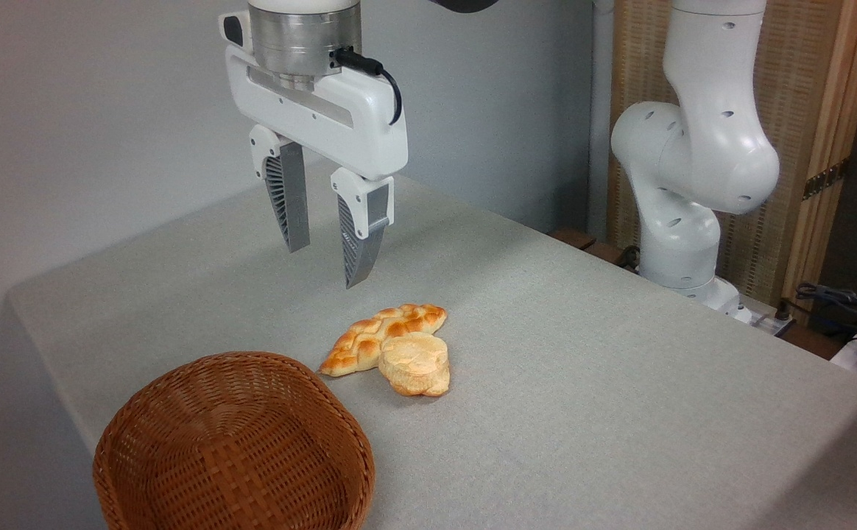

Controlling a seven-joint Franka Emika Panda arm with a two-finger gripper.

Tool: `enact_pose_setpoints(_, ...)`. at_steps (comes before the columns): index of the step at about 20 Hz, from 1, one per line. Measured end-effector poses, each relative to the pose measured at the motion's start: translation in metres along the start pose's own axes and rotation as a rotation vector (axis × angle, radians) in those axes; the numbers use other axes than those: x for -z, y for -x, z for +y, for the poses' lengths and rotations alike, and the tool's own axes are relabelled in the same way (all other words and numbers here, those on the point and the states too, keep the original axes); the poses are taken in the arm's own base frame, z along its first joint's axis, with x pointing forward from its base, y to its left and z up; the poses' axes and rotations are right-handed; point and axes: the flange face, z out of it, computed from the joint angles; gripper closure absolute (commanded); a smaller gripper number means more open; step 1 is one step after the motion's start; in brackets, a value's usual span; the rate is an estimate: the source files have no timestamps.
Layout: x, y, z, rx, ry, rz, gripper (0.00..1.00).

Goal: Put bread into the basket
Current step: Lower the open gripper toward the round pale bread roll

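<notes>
Nearby, cracked round bread (415, 364) against glossy braided loaf (383, 336), beside woven wicker basket (141, 405).

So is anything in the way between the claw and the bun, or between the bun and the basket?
Nothing visible. The open claw hangs above the table with clear air down to the bun. A braided loaf touches the bun's far-left side, crowding a grasp. Bare table lies between the bun and the empty basket.

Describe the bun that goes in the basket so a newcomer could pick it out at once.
Start at the wicker basket at the table's near left corner. Just right of its far rim lie two breads touching. The bun is the nearer, right one: thick, roundish, pale with a cracked flat top, unlike the long, glossy braided loaf.
</notes>
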Motion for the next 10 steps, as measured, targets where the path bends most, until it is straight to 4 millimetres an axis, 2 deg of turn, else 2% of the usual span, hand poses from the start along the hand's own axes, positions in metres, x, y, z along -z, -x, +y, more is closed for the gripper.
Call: enact_pose_setpoints(10, -0.003, -0.009, 0.014, -0.032, 0.002, -0.005, 0.0)
